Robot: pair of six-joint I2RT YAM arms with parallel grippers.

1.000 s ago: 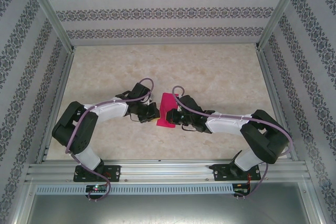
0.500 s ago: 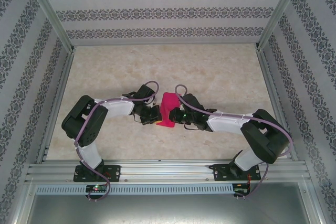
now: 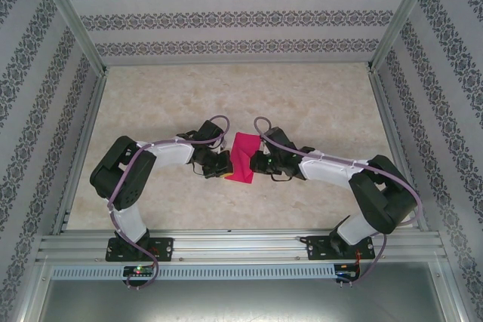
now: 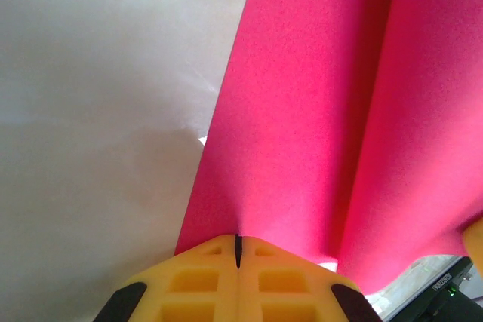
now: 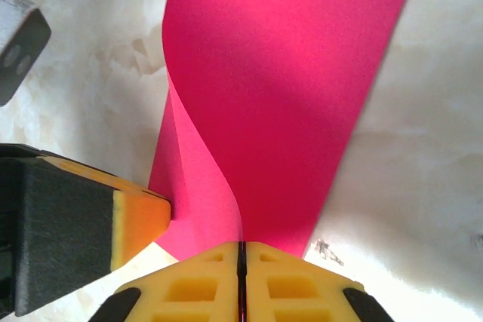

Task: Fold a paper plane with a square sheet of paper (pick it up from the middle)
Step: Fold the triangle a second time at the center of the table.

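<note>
The square sheet of paper [image 3: 243,157] is magenta-pink and hangs in a soft bend between my two grippers, just above the table's middle. My left gripper [image 3: 224,168] is shut on its left edge. In the left wrist view the yellow fingertips [image 4: 219,262] press together on the sheet [image 4: 302,111], which rises away in a curve. My right gripper [image 3: 255,162] is opening at the right edge. The right wrist view has the sheet [image 5: 287,88] arching up from the jaws [image 5: 241,253], with the left gripper's finger [image 5: 136,216] touching its far side.
The beige marbled table [image 3: 317,103] lies open behind and beside the arms. Patterned walls [image 3: 241,16] and metal posts enclose it. An aluminium rail [image 3: 241,246] carries both arm bases at the near edge.
The left arm has dipped slightly and its gripper has closed on the sheet's left edge. The right gripper has shifted slightly back. The sheet now bows up between them.
</note>
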